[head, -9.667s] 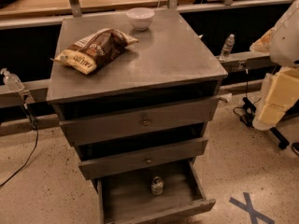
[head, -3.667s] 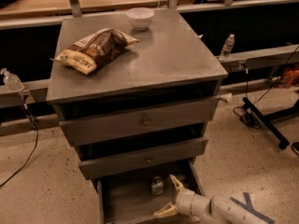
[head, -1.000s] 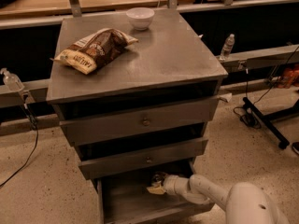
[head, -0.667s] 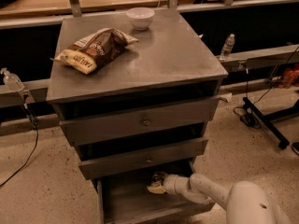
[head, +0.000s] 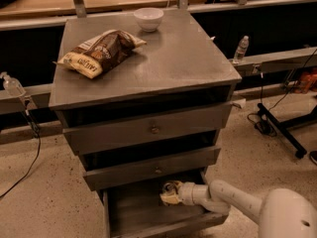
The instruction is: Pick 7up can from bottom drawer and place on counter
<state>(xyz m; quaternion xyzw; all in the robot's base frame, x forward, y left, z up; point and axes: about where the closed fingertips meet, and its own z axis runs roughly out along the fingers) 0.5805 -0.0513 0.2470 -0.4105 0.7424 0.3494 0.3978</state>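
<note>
7up can (head: 172, 186) sits in the open bottom drawer (head: 132, 208), well back under the front of the drawer above, with only its silvery top showing. The claw (head: 169, 197) is right up against it, low and on its near side. Whether the claw has the can clamped or is only pressed to it, I cannot tell. Sweeping across from the left now: a small clear bottle (head: 12, 86) stands at the far left edge, beside the cabinet. Up on the grey worktop (head: 188, 58), a brown snack bag (head: 99, 51) lies on its side in the left half. A white bowl (head: 148, 18) stands upright at the back edge, just right of the bag and not touching it. Below the worktop, the top drawer (head: 114, 135) and the middle drawer (head: 124, 173) each show a small round knob and a dark gap above the front panel. Down at the bottom right, the robot's pale arm (head: 237, 202) reaches in from the corner and ends at the claw inside the drawer. Off to the right, a clear water bottle (head: 241, 47) stands upright on a rail beside the cabinet. A black stand foot (head: 280, 128) lies across the speckled floor.
</note>
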